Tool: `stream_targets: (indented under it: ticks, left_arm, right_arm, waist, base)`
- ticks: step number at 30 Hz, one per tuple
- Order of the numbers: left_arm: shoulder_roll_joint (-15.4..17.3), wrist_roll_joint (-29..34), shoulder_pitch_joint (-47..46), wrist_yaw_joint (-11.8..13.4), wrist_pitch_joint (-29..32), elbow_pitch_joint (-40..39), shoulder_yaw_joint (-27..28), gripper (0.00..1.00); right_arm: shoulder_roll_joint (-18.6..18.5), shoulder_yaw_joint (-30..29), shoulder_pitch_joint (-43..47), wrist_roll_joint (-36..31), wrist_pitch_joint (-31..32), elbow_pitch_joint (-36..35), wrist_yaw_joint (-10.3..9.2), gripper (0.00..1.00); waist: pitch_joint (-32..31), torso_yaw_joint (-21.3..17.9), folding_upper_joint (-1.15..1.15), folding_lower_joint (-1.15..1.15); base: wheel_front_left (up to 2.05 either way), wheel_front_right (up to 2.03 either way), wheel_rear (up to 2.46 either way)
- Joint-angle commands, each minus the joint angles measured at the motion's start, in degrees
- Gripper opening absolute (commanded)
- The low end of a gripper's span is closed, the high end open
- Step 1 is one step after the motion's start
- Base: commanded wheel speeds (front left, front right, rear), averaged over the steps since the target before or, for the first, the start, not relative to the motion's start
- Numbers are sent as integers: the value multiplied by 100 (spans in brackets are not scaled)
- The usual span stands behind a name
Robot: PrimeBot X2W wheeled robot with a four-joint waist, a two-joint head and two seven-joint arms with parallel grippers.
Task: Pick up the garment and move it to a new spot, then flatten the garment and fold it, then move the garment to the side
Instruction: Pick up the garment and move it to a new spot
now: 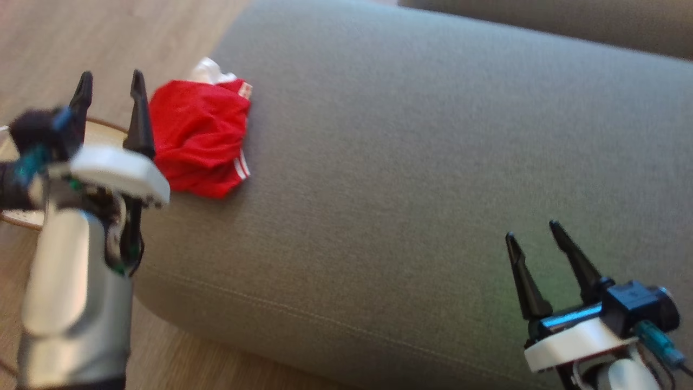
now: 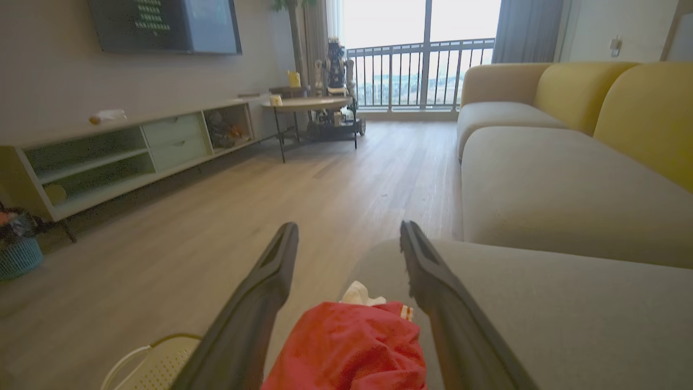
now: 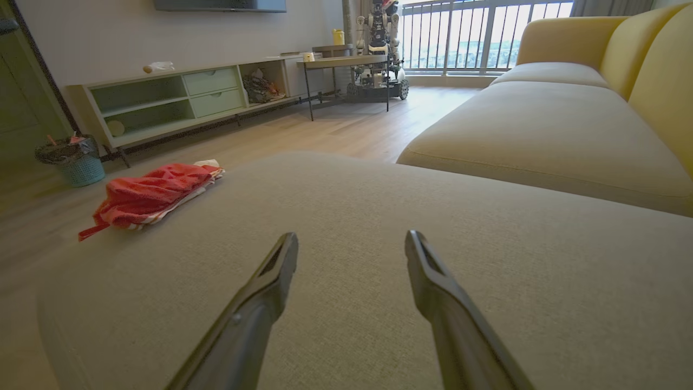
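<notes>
While you look down from the head, the wood floor (image 1: 48, 49) runs along the left and the yellow-backed sofa (image 3: 547, 124) stretches away on the right of the right wrist view. Before you sits the broad grey ottoman (image 1: 411, 162), its top bare across the middle and right. Down on the floor at the ottoman's left edge, you've got a round pale object (image 2: 159, 363) with a darker rim, partly hidden behind your left arm. Now the garment (image 1: 200, 143): a crumpled red heap with white stripes, lying on the ottoman at its far left edge, a scrap of white cloth poking out from its far side. Your left pincer (image 1: 111, 84) hangs just beside the heap's left side, jaws spread wide and gripping nothing. From its own wrist camera the red cloth sits low between the two fingers, and whether either finger touches it, you can't tell, with the head view blurred there. Your right pincer (image 1: 530, 227) floats over the near right of the ottoman, well apart from the garment, jaws wide and empty too.
</notes>
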Motion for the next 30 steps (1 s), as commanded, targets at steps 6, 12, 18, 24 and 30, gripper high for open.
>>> stream_targets:
  ticks: [6, 12, 18, 24, 30]
  left_arm:
    - [358, -387, -1302, -239, 1095, 1363, 327, 100]
    - [531, -267, -2108, -311, 1917, 2826, 90, 100]
    - [426, -526, -2437, -414, 2159, 3817, 156, 100]
    - [344, -645, -2545, -495, 1848, 4403, 147, 100]
    - [342, -654, -2695, -566, 1348, 4738, 63, 100]
  right_arm:
    - [-51, 71, -394, -257, -37, -299, -2, 100]
    - [-51, -2, -590, -452, -37, -414, -2, 100]
    - [-51, 144, -746, -515, -37, -479, -2, 100]
    - [-51, 171, -806, -590, -37, -507, -2, 100]
    - [-51, 129, -873, -617, -37, -550, -2, 100]
  waist:
    - [760, -331, 0, -1]
    - [1213, -373, 0, -1]
    - [1483, -474, 0, -1]
    - [1626, -539, 0, -1]
    - [1718, -589, 0, -1]
  base:
    - [0, 0, 0]
    - [0, 0, 0]
    - [0, 0, 0]
    - [0, 0, 0]
    - [0, 0, 0]
